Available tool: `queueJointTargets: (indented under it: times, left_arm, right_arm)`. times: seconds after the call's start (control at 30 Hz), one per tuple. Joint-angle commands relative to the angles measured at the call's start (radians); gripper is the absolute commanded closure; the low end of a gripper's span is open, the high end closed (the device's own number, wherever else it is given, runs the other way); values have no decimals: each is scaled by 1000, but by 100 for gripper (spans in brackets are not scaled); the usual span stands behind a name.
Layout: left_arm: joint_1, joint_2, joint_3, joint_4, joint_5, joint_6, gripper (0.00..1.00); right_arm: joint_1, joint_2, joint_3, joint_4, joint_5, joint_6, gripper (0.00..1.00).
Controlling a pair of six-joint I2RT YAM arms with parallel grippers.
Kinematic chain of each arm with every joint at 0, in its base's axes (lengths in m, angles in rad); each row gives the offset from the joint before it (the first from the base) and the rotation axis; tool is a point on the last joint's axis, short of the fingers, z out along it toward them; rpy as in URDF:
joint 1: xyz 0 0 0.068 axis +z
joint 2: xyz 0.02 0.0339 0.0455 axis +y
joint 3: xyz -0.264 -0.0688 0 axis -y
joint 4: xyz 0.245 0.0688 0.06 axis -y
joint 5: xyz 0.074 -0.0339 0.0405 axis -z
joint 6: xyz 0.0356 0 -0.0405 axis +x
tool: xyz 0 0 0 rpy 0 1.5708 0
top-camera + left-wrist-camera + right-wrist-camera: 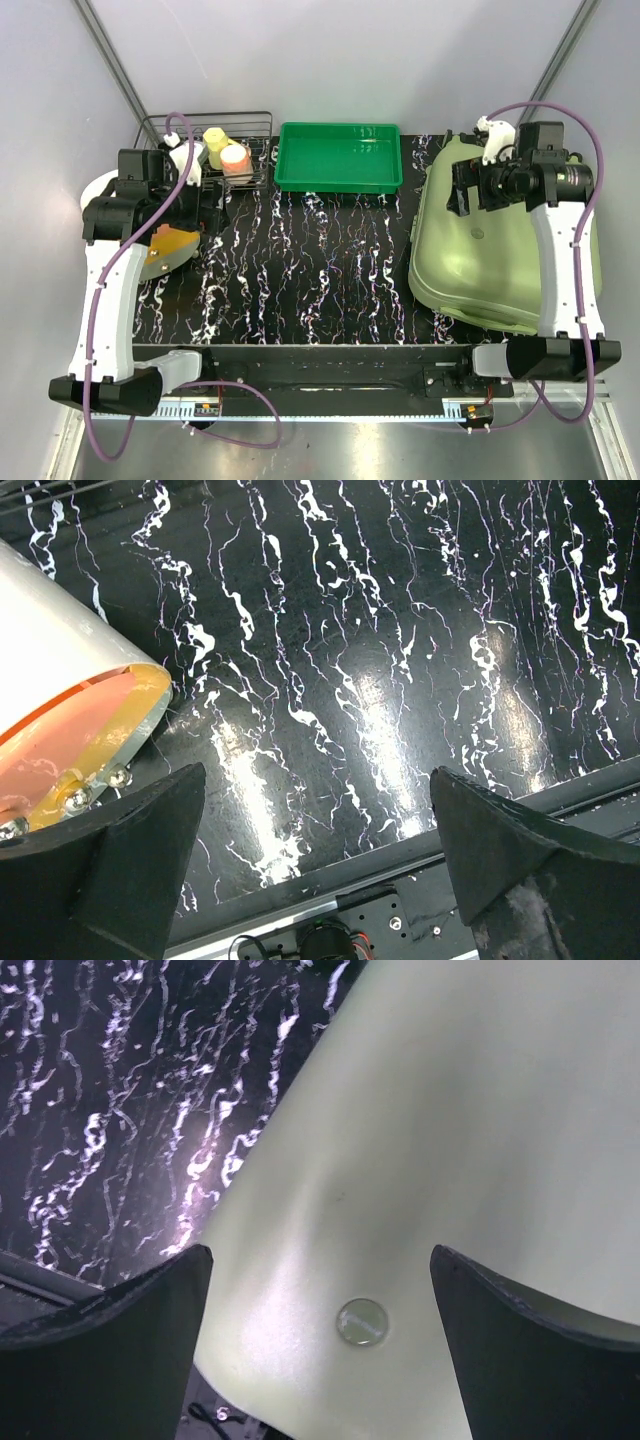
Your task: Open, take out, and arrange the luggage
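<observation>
Covering most of the view is a black table (300, 270) veined with white marble-like streaks that catch the overhead light in glossy patches. It stands inside a booth of plain pale grey-lilac walls, with a slim metal strut (110, 55) slanting down each back corner. Along the near edge runs a dark rail (320, 360) where both arm bases are bolted, and purple cables (100, 290) loop along the arms. The luggage (480, 255) lies flat on the right end of the table with its pale olive shell upward, its left edge only a narrow gap away from the bright green tray (338, 186) that sits at the middle of the back edge. The right gripper (462, 195) hangs above the shell near its back left part with its jaws spread wide and holding nothing. In the right wrist view its gripper (320, 1255) frames the smooth luggage (480, 1140), a small round badge (360, 1321) and a strip of veined tabletop beside it. A wire basket (255, 125) at the back left corner holds a yellow item and an orange one. The left gripper (205, 205) sits just in front of the basket, likewise wide apart and empty. In the left wrist view its gripper (318, 780) looks down on bare tabletop, with a white object with an orange-yellow face (60, 700) resting just beside the left finger.
</observation>
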State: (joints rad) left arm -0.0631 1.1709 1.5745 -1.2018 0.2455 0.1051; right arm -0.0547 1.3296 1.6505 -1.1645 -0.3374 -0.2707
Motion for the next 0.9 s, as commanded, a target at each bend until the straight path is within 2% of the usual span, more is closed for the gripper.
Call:
queueJointTargets:
  times: [0.0,0.1,0.13,0.27,0.33,0.47,0.6,0.83,0.87]
  left_arm:
    - [-33,-20,-2,62,-9,15,1]
    - [-91,-14,-16,61,-46,21,1]
    - [-110,-14,-18,65,-64,24,1]
    - [-159,-13,-39,100,-89,24,1]
    - [-167,-10,-44,105,-75,16,1]
    - [-172,1,-51,114,-19,15,1]
    - [-176,-5,-59,131,47,16,1]
    - [-182,-11,-74,143,63,28,1]
    - [-181,-13,-74,143,61,30,1]
  right_arm:
    - [-2,103,192,-118,151,-122,0]
    - [-54,105,213,-156,190,-237,0]
    - [-139,114,227,-175,169,-257,0]
    - [-345,180,315,-339,28,-353,0]
    - [-407,169,298,-350,5,-383,0]
    - [-610,181,278,-426,-81,-496,0]
    - [-732,197,261,-432,-72,-597,2]
    - [-789,132,171,-187,161,-712,26]
    - [-794,128,145,-137,205,-732,35]
